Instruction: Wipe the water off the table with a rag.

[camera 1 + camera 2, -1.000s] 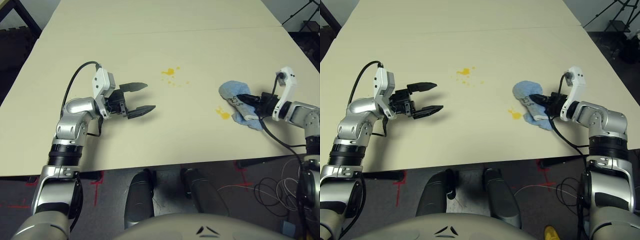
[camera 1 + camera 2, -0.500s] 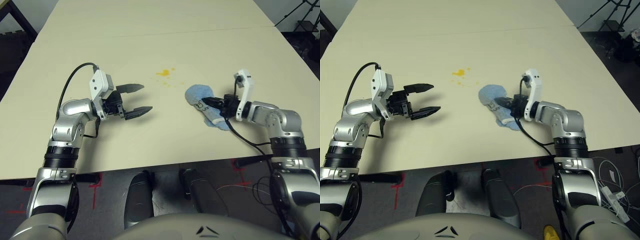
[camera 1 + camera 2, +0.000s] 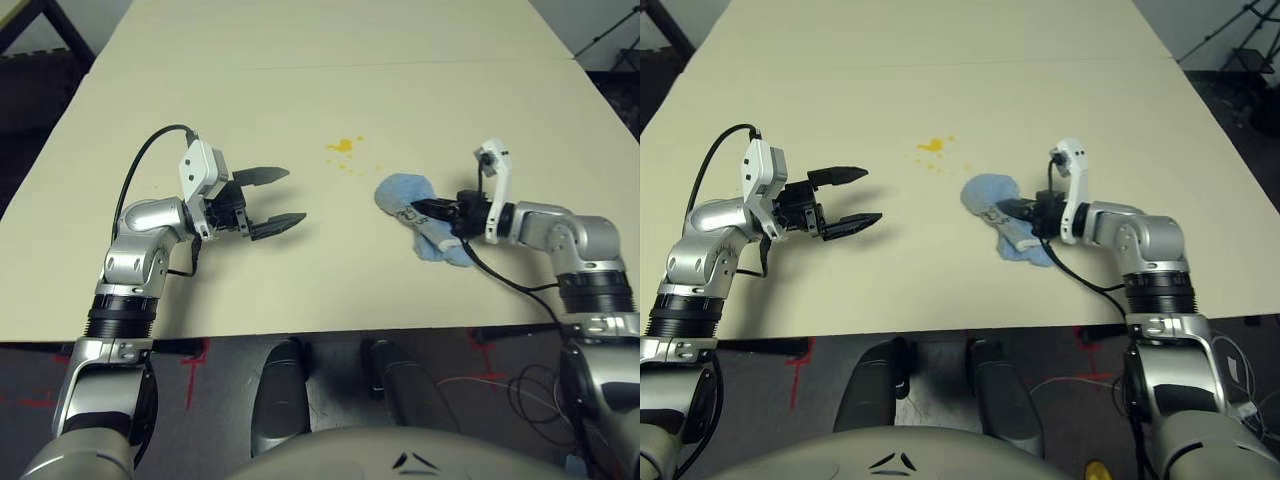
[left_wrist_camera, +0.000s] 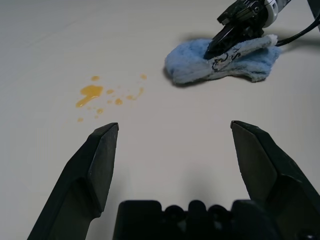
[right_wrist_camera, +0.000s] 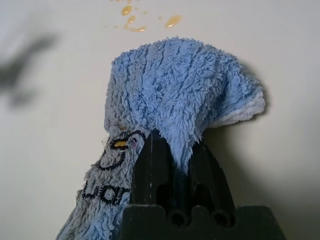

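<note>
Over on the left of the frame, the left tool [image 3: 278, 203] stands open and empty above the desk [image 3: 230, 290], fingers spread toward the middle. I take it to be parked there, out of the way, since one arm seems enough for this wiping.

Next along, a little above the centre of the frame, the yellow-orange water [image 3: 345, 145] lies in one larger splash with small droplets scattered about it. That patch is what remains to be dealt with, as far as I can see.

Right of centre, just beside the droplets and nearer the robot, is the blue rag [image 3: 990, 190], bunched up on the desk. The right tool [image 3: 418, 206] is closed on a pinched fold of it, with cloth bulging out ahead of the fingertips and the printed part trailing to one side. Held like that, I'd say, the soft bulk can meet the wet patch first while the fingers keep behind it. The next stroke probably wants to go up and left, pressed flat; too light a grip could let the fold slip.
</note>
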Available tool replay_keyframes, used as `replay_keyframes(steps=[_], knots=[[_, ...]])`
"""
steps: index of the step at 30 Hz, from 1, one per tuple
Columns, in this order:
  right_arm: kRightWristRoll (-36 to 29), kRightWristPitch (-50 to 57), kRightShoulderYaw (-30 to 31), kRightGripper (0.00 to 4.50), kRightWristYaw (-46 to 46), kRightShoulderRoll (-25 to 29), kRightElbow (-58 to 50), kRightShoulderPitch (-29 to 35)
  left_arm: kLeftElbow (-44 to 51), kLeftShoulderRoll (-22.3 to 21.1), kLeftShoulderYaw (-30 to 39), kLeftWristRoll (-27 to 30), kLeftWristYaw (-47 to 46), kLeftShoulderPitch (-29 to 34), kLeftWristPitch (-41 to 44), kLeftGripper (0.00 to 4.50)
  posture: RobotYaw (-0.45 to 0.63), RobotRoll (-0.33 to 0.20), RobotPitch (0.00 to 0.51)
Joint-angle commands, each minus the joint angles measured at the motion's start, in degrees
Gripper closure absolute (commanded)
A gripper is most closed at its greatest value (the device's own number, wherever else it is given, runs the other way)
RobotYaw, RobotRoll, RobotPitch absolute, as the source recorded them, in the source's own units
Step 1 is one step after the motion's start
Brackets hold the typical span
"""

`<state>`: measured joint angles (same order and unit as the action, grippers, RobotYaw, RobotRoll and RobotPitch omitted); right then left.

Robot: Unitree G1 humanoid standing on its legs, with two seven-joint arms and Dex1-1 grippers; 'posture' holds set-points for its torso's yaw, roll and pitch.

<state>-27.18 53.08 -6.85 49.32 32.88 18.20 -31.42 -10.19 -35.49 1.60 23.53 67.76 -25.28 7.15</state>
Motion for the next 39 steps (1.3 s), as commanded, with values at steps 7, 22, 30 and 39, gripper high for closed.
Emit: replay_keyframes(steps=[7,22,30,39], knots=[[1.8,-2.9,-4.4,4.37,-2.0,7.6,8.8,0.0,-2.7,-1.5,0.5,-0.8,1.1,-0.6,-2.0,0.00,0.08,0.000,0.222],[-5.0,-13.3,-16.4,4.37,-13.6,-5.7,15.4,-18.2,-4.3,-2.2,0.8,-1.6,1.1,-0.7,-3.5,0.00,0.09,0.000,0.216],[-1.8,-23.7,-14.0,4.38,-15.1,-10.9,30.1,-28.2,-5.8,-3.3,1.9,-2.3,0.2,-1.1,-4.9,0.00,0.11,0.000,0.214],[8.1,-30.6,-7.3,4.38,-17.9,-15.8,45.1,-31.3,-5.8,-4.3,2.8,-2.2,-0.1,-0.7,-5.2,0.00,0.13,0.000,0.216]])
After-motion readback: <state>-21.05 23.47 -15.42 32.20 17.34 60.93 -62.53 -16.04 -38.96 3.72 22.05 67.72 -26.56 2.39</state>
